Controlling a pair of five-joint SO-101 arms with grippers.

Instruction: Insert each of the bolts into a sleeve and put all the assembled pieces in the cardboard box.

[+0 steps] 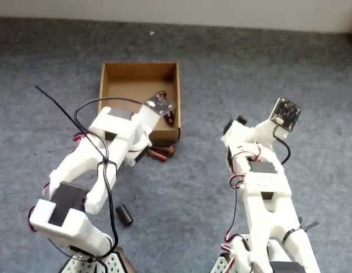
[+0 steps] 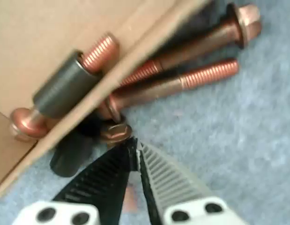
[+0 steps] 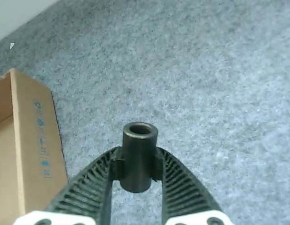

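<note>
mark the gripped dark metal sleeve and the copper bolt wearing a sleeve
dark metal sleeve (image 3: 138, 161), right wrist view, on its side wall
sleeved copper bolt (image 2: 65, 91), left wrist view, on its dark sleeve

Cardboard box (image 1: 139, 70) sat open, and inside lay one copper bolt (image 2: 100, 51) pushed through a black sleeve (image 2: 65, 89). Loose bolts (image 2: 182, 82) lay outside, right against its wall, with a second sleeve (image 2: 70, 157) beside them. A third sleeve (image 3: 137, 140) stood upright, pinched in my right pincer (image 3: 137, 161). A fourth sleeve (image 1: 124, 215) lay well apart from the box.
</note>
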